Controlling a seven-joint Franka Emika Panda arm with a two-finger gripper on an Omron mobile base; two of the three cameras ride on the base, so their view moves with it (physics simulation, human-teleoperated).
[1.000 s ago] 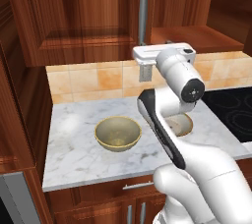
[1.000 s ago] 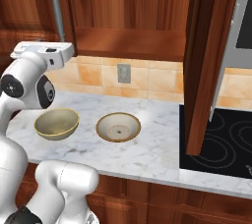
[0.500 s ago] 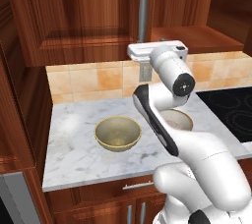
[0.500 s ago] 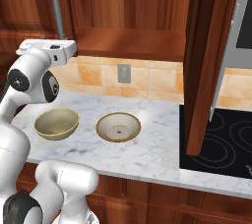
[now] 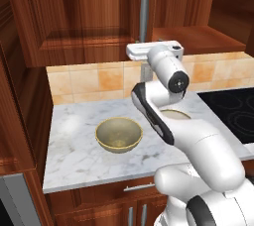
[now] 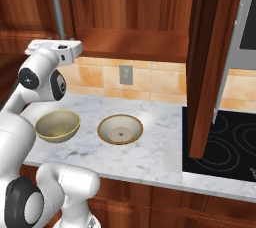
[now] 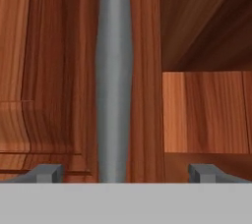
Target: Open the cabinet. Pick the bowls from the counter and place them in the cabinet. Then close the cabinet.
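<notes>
**Right door open, left door next, bowls waiting**

Reddish-brown woodwork surrounds a white marble counter (image 5: pixel 74 155) in the left base view. On it, at about 7 o'clock from the arm's raised hand, sits the deep olive-tan bowl (image 5: pixel 118 134); the shallower bowl (image 5: pixel 174 115) peeks out behind the forearm. The left door of the cabinet (image 5: pixel 74 17) looks closed, its silver handle (image 5: pixel 144 9) rising at 12 o'clock from the hand.

From the right base view, the cabinet's right door (image 6: pixel 212 57) stands swung out toward the camera, baring the wooden shelf (image 6: pixel 132 42). Both bowls rest side by side on the marble, apart: the deep one (image 6: pixel 57 125) at 9 o'clock of the speckled shallow one (image 6: pixel 120 129). The hand hovers beside the left handle (image 6: pixel 57 7).

Through the hand view, the gripper (image 7: pixel 125 173) is spread wide and empty, with the handle (image 7: pixel 114 80) between its fingertips (image 7: pixel 47 173) and untouched.

My reading: opening is half done at best. Grasping that handle comes next; moving both bowls and closing up remain.
</notes>
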